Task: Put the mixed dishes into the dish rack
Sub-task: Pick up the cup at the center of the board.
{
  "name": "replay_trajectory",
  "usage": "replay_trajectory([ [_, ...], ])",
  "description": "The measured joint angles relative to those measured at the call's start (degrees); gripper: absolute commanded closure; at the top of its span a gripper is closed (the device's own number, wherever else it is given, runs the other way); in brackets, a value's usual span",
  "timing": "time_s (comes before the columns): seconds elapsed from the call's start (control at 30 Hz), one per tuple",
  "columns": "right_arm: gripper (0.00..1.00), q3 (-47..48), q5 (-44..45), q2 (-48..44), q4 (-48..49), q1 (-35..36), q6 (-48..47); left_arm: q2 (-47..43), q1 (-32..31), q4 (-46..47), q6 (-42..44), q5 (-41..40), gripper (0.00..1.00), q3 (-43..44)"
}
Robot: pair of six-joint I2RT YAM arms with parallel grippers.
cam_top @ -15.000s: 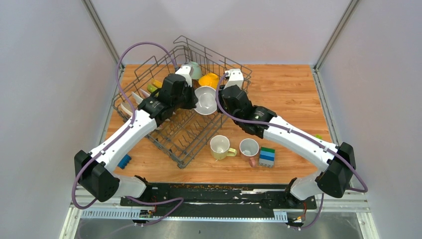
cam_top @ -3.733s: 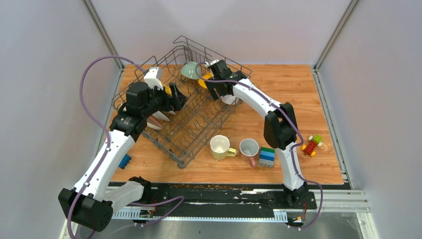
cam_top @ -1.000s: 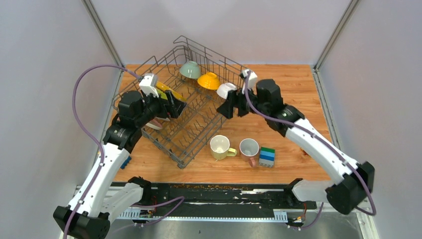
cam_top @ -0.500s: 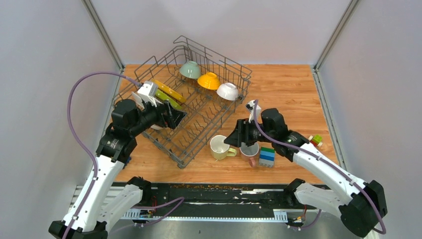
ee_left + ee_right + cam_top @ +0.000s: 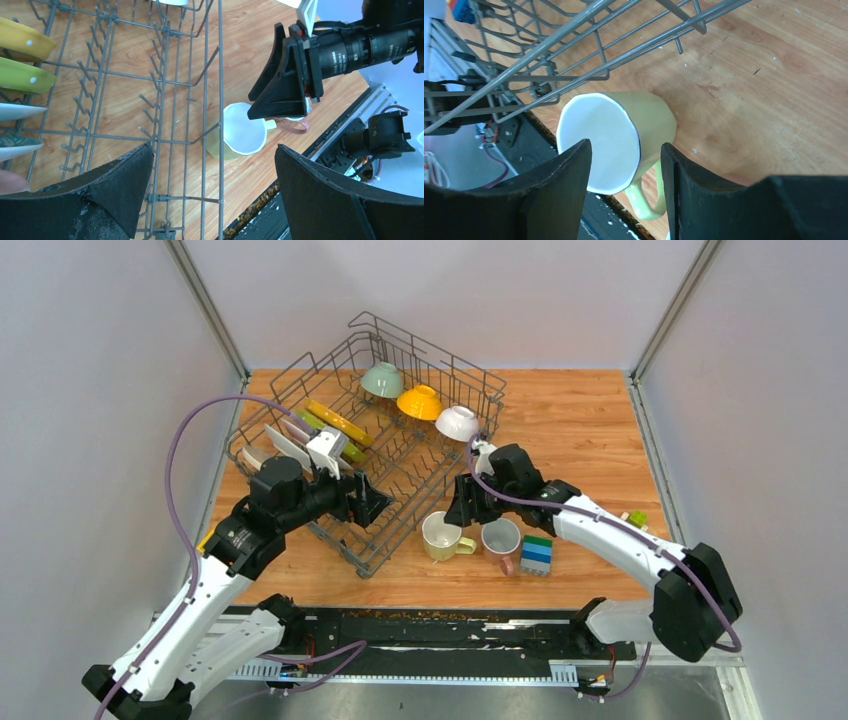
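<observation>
The grey wire dish rack [image 5: 400, 475] holds a pale green bowl [image 5: 383, 379], a yellow-orange bowl [image 5: 420, 401] and a white bowl [image 5: 457, 423] along its far side. Plates stand at its left, among them a yellow plate [image 5: 340, 424] and a white plate [image 5: 291, 448]. The pale yellow mug [image 5: 441, 536] stands upright on the table beside the white pink-handled mug [image 5: 500, 538]. My right gripper [image 5: 625, 145] is open and straddles the yellow mug's [image 5: 649, 120] rim, one finger over the opening, one outside. My left gripper [image 5: 214, 147] hangs wide open and empty over the rack's [image 5: 220, 75] near corner.
Stacked green-blue blocks [image 5: 537, 553] sit right of the pink-handled mug. A small red, yellow and green toy [image 5: 632, 520] lies near the table's right edge. The rack's near wall [image 5: 589, 55] runs close to the yellow mug. Grey walls enclose three sides.
My right arm came down from beside the white bowl in the rack to the yellow mug, its jaws now wider open. My left gripper drew back from the plates toward the rack's near corner.
</observation>
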Motion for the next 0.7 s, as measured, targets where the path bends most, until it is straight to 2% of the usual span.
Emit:
replay_trajectory([
  [0.23,0.54,3.91,6.16,7.28,-2.43,3.72,-3.96,0.26,-0.13,0.22,-0.17,-1.92,0.02,-0.22],
  [0.53,0.61,5.75,13.40,10.97,-4.37,7.98,-5.86,0.11,-0.15,-0.22,0.02,-4.33,0.01,-0.79],
  [0.7,0.76,5.77,16.79,11.10,-5.18,9.77,-6.12,0.11,-0.15,-0.22,0.07,-5.07,0.01,-0.79],
])
